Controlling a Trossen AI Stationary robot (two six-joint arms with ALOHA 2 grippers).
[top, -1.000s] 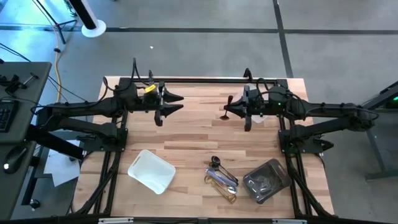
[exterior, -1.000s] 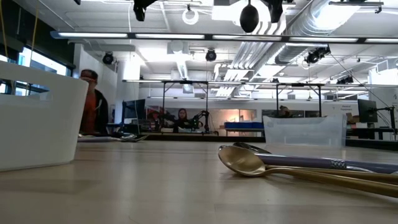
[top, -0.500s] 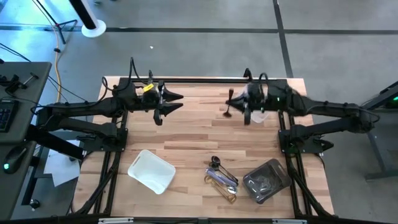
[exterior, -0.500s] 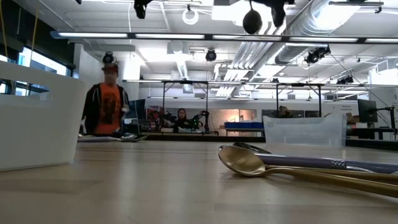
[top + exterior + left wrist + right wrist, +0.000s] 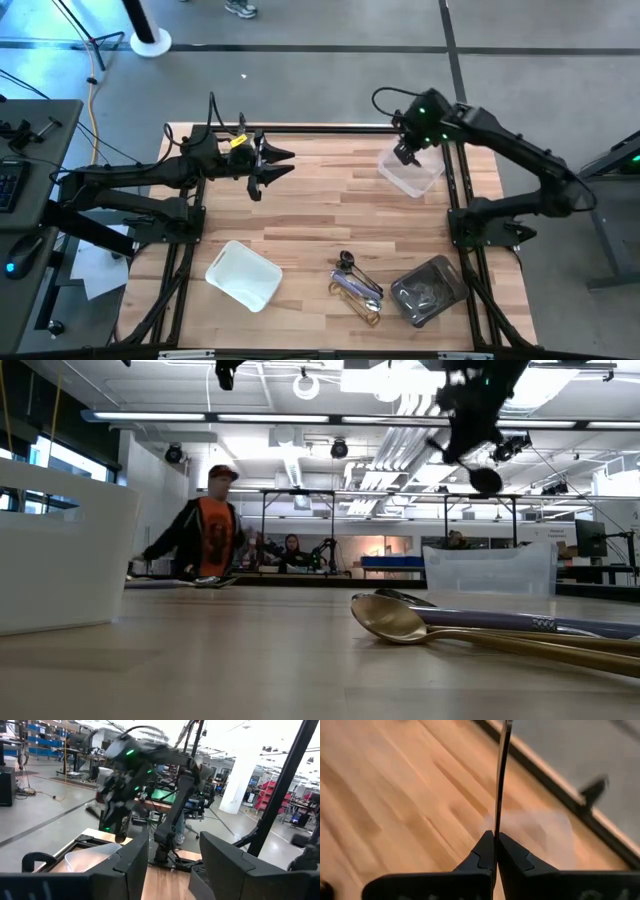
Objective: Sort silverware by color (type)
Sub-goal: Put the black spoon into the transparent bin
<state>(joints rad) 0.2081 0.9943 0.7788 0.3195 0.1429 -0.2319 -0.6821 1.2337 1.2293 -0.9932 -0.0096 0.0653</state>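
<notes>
Dark spoon (image 5: 501, 775) pinched in right gripper (image 5: 495, 837) jaws, arm raised over clear tray (image 5: 410, 175) (left gripper (image 5: 272, 168) jaws apart).

Middle of the table (image 5: 320, 215) is wide open; bottom of the frame is crowded: white tray (image 5: 243, 274) lower left, loose silverware (image 5: 357, 288) and grey tray (image 5: 428, 290) lower right.

White tray (image 5: 243, 274): we saw it lower left.
Clear tray (image 5: 410, 172): upper right.
Person (image 5: 205, 525): we saw them left of centre.
</notes>
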